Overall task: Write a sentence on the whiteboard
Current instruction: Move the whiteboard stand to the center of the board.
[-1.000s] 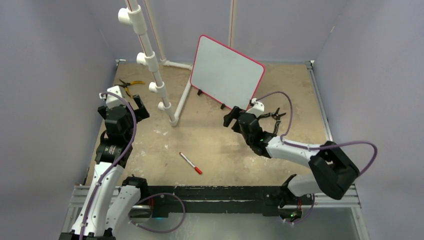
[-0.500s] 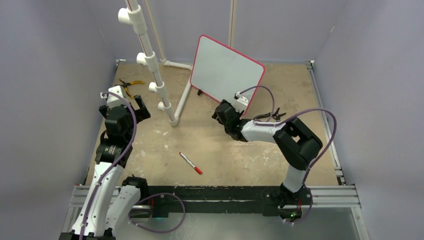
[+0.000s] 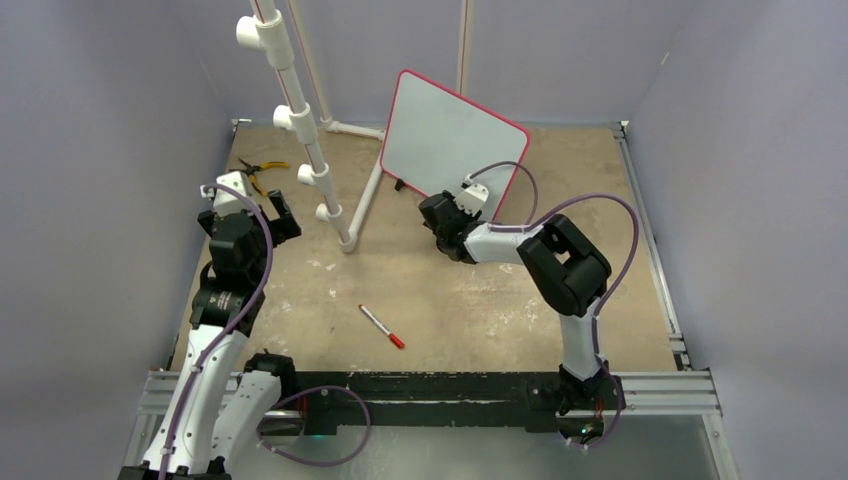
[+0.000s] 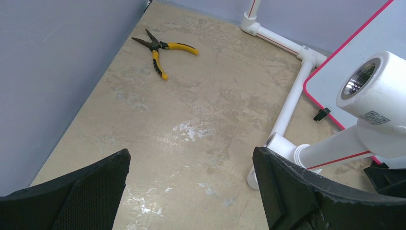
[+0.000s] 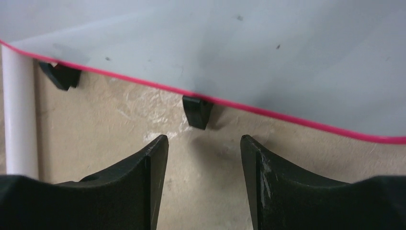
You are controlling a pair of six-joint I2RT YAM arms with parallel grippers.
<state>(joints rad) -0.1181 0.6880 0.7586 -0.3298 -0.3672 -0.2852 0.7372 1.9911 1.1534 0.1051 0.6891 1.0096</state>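
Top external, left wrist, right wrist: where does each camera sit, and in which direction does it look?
Top external: above and behind the arms, looking down on the table; both arms show.
Left wrist: on the left arm, looking forward and down at pliers and white pipes; open left pincer at bottom.
Right wrist: on the right arm, close to the whiteboard lower edge; open right pincer at bottom.
Shared: all three show the whiteboard; top and left wrist, the pliers.
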